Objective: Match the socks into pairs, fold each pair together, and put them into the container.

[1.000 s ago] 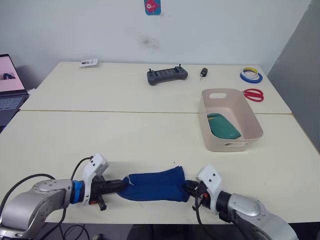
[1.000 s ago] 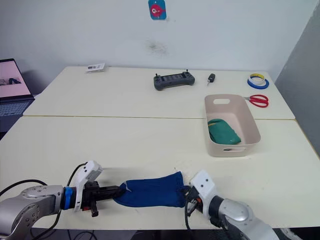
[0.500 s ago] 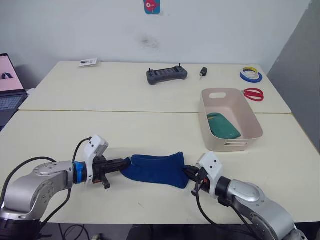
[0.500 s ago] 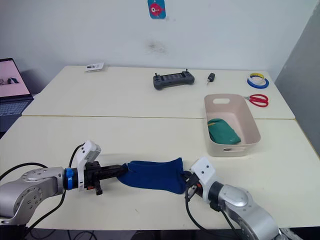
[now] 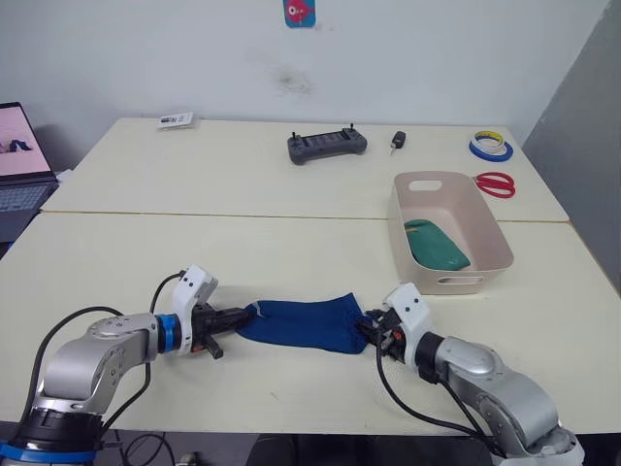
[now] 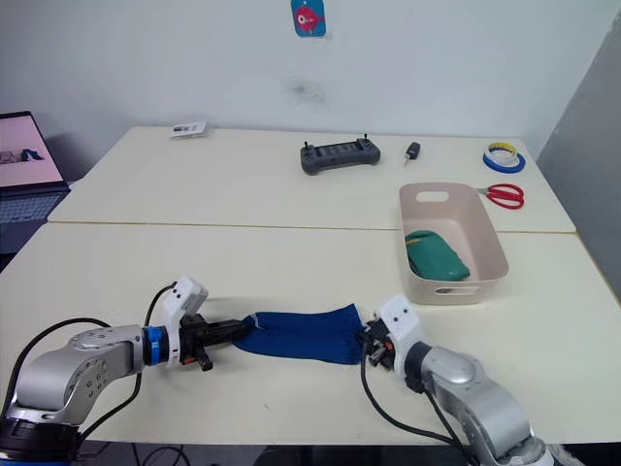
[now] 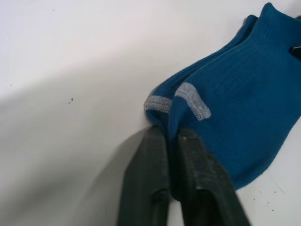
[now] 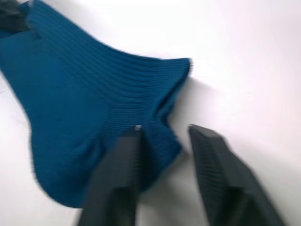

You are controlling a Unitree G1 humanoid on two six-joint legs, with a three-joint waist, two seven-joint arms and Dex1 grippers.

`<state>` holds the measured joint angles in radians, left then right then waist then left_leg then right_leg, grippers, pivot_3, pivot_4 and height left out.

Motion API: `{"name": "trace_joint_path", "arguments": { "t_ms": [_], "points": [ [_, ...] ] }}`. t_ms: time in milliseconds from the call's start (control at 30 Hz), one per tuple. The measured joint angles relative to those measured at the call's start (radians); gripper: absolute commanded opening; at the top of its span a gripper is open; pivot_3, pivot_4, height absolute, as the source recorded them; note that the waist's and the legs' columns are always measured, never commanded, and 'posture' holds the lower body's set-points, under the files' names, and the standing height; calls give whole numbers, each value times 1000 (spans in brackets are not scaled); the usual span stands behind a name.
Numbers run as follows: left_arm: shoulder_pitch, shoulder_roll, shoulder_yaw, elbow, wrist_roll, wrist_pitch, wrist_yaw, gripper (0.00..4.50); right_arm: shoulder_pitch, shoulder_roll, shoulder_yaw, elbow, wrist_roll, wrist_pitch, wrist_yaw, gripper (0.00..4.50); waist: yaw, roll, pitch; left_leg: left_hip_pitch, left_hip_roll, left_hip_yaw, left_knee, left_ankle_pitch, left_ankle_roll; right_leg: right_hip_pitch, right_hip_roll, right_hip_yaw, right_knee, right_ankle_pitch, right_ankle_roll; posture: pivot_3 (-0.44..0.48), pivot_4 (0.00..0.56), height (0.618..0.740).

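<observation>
From the left eye view, the royal blue pair of soft ankle socks (image 5: 303,325) lies stretched flat near the front edge of the cream desk (image 5: 291,252), between the left gripper (image 5: 243,316) at the toe end and the right gripper (image 5: 367,331) at the cuff end. The pale beige-pink rectangular plastic tub (image 5: 444,231) sits toward the desk's right edge with a green folded pair (image 5: 434,244) inside. I judge the step in hand to be folding the blue pair; next, one end needs carrying over onto the other.

The right eye view shows the same layout.

In the left wrist view, the black fingers (image 7: 155,174) are pinched almost together on the grey-banded toe fold of the blue socks.

In the right wrist view, the fingers (image 8: 122,169) stand parted, one resting on the ribbed cuff, the other on bare desk, gripping nothing.
</observation>
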<state>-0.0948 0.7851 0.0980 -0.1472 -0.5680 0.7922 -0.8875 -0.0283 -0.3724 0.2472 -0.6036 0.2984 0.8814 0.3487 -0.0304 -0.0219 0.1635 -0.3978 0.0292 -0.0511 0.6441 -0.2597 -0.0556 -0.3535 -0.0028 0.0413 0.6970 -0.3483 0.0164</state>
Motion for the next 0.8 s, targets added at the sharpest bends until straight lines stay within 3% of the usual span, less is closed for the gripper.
{"name": "trace_joint_path", "arguments": {
  "t_ms": [100, 133, 367, 400, 500, 633, 800],
  "points": [
    [14, 0, 21, 0, 20, -49, 5, 2251, 8, 4, -18, -27, 6, 1, -3, 4071, 0, 0, 0, 0, 0, 0, 0, 0, 0, 0, 0, 0, 0, 0, 0, 0, 150, 740],
    [25, 4, 38, -1, 21, -64, 2, 2263, 10, 4, -26, -39, 8, 1, -3, 4392, -1, 0, 0, 0, 0, 0, 0, 0, 0, 0, 0, 0, 0, 0, 0, 0, 150, 740],
    [88, 13, 167, -11, 11, -193, -46, 2263, 20, -18, -56, -131, 12, -74, 24, 4472, -1, 0, 0, 0, 0, 0, 0, 0, 0, 0, 0, 0, 0, 0, 0, 0, 150, 740],
    [72, 10, 182, -14, -7, -209, -61, 1888, 17, -23, -55, -134, 9, -103, 36, 4500, 2, 0, 0, 0, 0, 0, 0, 0, 0, 0, 0, -1, 0, 0, 0, 0, 150, 740],
    [13, 10, 153, -75, -25, -213, -91, 1144, -19, -19, -26, -117, -2, -156, 58, 3601, 2, 0, 0, 0, -1, 1, 0, 0, 0, 1, 0, 0, -1, 0, 0, 0, 150, 740],
    [-41, -10, -21, -134, 28, -269, -150, 0, -115, 27, 77, 23, -58, -222, 65, 2201, -5, 0, 0, 1, 0, 1, 0, 0, 0, 0, 1, 1, 0, 0, 0, 0, 150, 740],
    [-85, -44, -176, -63, 150, -335, -151, 0, -158, 81, 187, 186, -138, -299, 66, 476, -5, 0, 0, 0, 0, 0, 0, 0, 0, -1, 3, 1, 0, 0, 0, 0, 150, 740]
  ]
}}
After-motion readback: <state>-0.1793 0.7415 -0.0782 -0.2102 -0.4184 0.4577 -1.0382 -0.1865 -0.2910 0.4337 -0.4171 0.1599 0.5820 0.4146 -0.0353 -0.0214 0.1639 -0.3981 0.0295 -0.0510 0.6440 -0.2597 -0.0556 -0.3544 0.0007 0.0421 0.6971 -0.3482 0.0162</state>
